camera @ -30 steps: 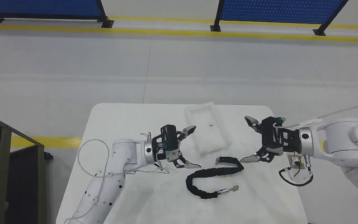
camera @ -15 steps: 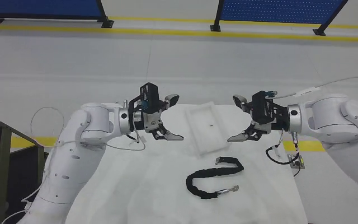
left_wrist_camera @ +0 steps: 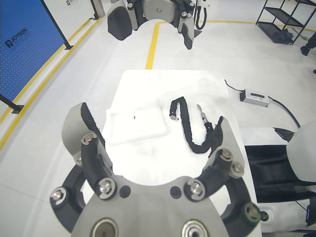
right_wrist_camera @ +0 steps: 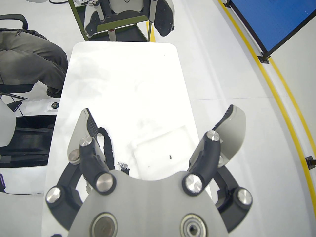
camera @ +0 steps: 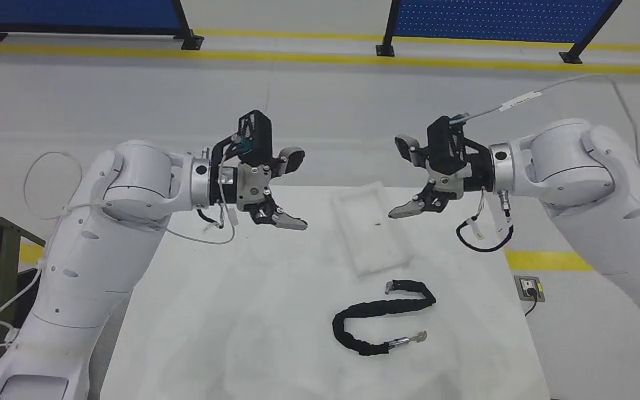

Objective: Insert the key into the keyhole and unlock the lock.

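Observation:
A black sleeved cable lock [camera: 372, 318] lies curled on the white table [camera: 250, 330], with metal ends at both tips. It also appears in the left wrist view [left_wrist_camera: 185, 129] and the right wrist view [right_wrist_camera: 107, 146]. A white tray [camera: 360, 245] beyond it holds a tiny dark object [camera: 378, 225], possibly the key; I cannot tell. My left gripper [camera: 298, 190] hangs open, high over the table's far left. My right gripper [camera: 398, 178] hangs open, high over the far right. They face each other, both empty and well above the lock.
A green cart [camera: 20, 290] stands left of the table. A seated person's legs [right_wrist_camera: 24, 50] are beside the table. A power brick [left_wrist_camera: 255, 97] and its cable lie on the floor. Blue panels [camera: 90, 15] stand far behind.
Both arms have risen from low over the table near the lock and pulled back toward the far edge. Both grippers stayed open and empty; the lock has not moved.

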Action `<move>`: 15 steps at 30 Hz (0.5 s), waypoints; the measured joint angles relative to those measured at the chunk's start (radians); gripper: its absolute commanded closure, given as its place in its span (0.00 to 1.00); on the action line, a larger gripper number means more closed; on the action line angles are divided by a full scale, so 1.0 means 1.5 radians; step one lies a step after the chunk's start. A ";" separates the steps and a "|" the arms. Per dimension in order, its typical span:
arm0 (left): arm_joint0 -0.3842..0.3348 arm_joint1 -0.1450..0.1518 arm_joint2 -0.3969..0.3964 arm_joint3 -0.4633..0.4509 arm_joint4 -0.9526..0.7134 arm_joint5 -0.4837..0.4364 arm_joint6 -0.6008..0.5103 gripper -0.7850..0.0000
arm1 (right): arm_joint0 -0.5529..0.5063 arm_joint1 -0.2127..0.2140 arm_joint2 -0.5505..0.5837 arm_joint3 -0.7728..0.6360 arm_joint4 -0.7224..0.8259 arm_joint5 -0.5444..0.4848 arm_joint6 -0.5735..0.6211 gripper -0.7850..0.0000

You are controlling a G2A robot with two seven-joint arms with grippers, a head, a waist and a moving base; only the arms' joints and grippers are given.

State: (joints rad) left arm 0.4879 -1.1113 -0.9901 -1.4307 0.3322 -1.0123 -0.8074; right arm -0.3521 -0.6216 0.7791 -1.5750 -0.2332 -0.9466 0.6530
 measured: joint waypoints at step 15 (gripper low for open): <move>-0.112 0.064 0.110 0.076 -0.110 0.000 0.000 0.00 | 0.080 -0.041 -0.041 0.074 0.022 -0.044 0.030 0.00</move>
State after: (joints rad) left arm 0.3205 -1.0147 -0.8244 -1.3172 0.1673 -1.0123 -0.8078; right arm -0.2317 -0.6827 0.7171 -1.4640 -0.1995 -1.0130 0.6975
